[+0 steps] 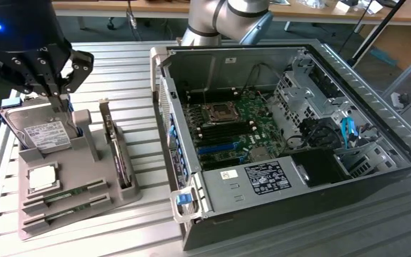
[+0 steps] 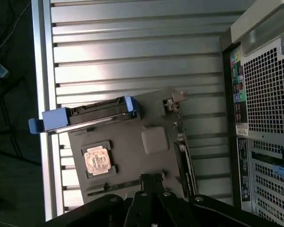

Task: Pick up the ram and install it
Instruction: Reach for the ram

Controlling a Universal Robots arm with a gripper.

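Observation:
Two green ram sticks lie edge-up in slots at the front of a grey holder, on the exterior view's left. My black gripper hangs over the back of that holder, above the silver hard drive. Its fingers are shut with nothing between them, well apart from the ram. In the wrist view the gripper points down at the holder, with one ram stick showing as a thin strip beside the fingers.
An upright expansion card stands at the holder's edge, and a CPU lies behind the ram. The open computer case with its motherboard fills the exterior view's right. The slatted metal table runs beneath.

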